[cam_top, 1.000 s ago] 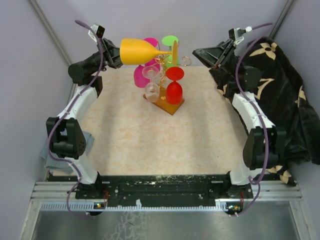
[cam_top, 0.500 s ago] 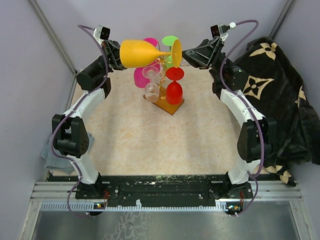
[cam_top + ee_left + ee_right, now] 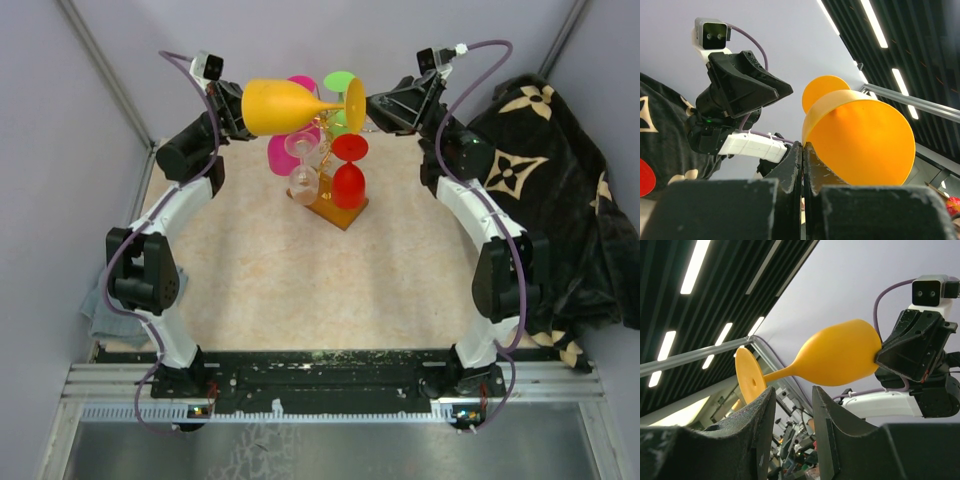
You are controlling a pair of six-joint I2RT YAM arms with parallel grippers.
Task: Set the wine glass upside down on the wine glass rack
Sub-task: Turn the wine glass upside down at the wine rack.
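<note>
left gripper (image 3: 238, 106) pinches the orange wine glass (image 3: 285, 105) at its rim, sideways above the wine glass rack (image 3: 335, 212); right gripper (image 3: 372, 102), spread, hovers above-right of the rack. inverting and hanging: pending.

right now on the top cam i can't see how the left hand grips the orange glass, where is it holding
Observer: The left wrist view shows the left hand shut on the rim of the orange glass, pinching the bowl wall.
Operator: and the right hand, on the stem yet
Observer: Not yet. In the right wrist view its fingers stand open, and the stem lies just beyond the tips, in line with the gap.
</note>
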